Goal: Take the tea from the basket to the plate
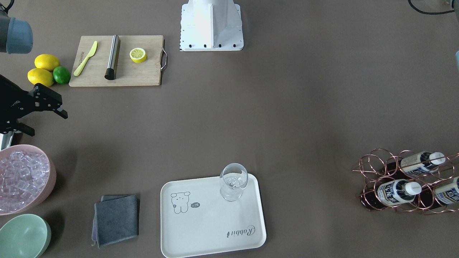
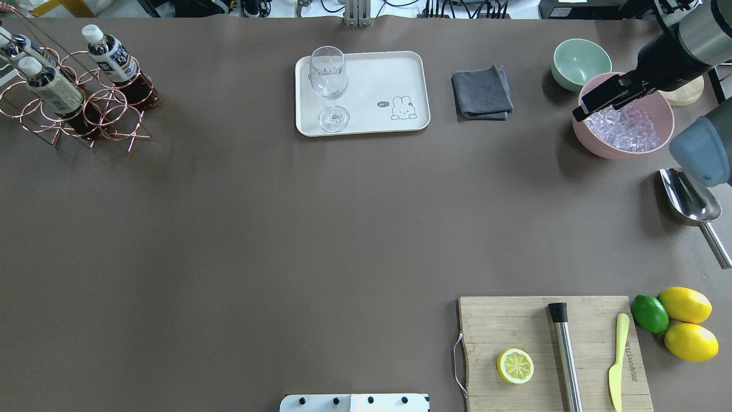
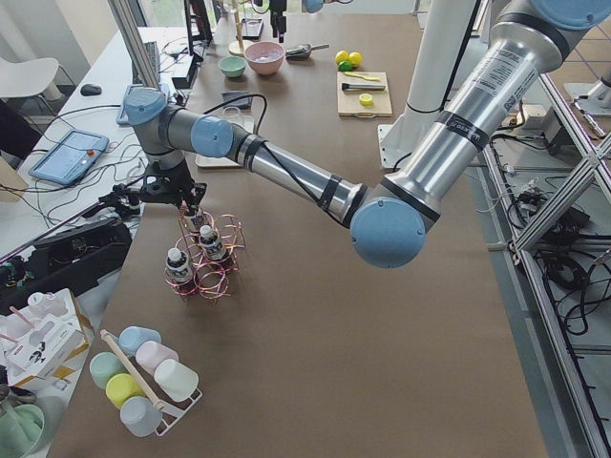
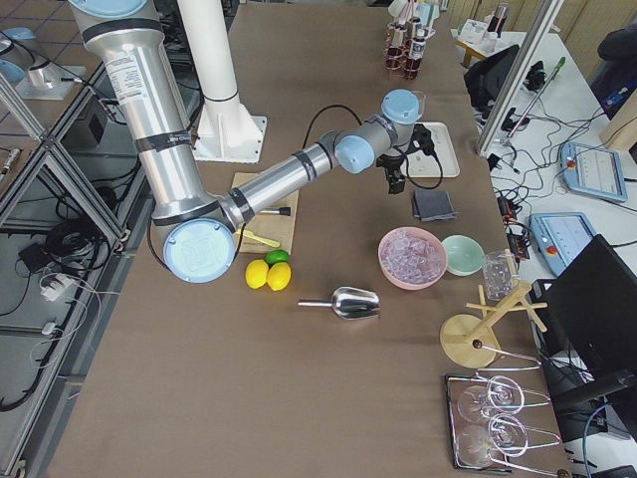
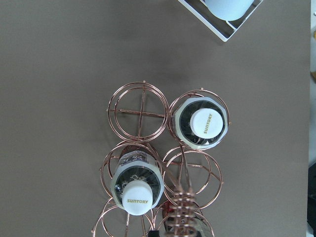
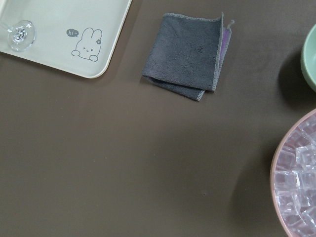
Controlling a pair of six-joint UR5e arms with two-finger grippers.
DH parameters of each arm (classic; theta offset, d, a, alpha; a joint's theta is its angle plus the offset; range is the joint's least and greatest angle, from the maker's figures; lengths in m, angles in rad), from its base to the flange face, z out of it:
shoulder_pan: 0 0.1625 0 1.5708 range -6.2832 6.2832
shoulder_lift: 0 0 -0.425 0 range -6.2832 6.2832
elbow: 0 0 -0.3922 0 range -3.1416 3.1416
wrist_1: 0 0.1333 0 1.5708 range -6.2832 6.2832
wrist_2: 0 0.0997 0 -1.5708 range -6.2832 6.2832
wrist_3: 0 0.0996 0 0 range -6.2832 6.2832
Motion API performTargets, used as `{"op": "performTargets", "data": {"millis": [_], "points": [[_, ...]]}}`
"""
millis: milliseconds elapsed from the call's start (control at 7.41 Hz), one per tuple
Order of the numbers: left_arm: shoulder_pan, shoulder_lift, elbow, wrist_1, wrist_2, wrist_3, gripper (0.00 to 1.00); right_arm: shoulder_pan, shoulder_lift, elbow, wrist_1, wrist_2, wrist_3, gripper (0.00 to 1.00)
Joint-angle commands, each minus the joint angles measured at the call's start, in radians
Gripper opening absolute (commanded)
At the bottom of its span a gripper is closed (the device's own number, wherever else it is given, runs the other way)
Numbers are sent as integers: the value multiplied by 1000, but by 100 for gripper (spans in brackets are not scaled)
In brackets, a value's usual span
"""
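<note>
Tea: three bottles upright in basket cells, front view's lower right. Left gripper hangs above them, I judge for a vertical lift; it is nearly closed. Plate lower centre. Right gripper far left, fingers wide.

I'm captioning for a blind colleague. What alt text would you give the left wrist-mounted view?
Straight-down view of the copper wire basket on a brown table, with one white-capped tea bottle at right and a second tea bottle lower left, each in a ring cell. The upper-left cell is empty, and a white object's corner shows at top.
</note>
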Motion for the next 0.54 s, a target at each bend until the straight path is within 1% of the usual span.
{"op": "performTargets", "data": {"millis": [0, 135, 405], "points": [[-19, -10, -66, 66, 1, 1, 0, 1, 0, -1, 0, 0, -1, 100], [-19, -22, -138, 176, 2, 1, 0, 1, 0, -1, 0, 0, 1, 100], [-18, -34, -337, 408, 2, -14, 0, 1, -1, 3, 0, 1, 2, 100]]}}
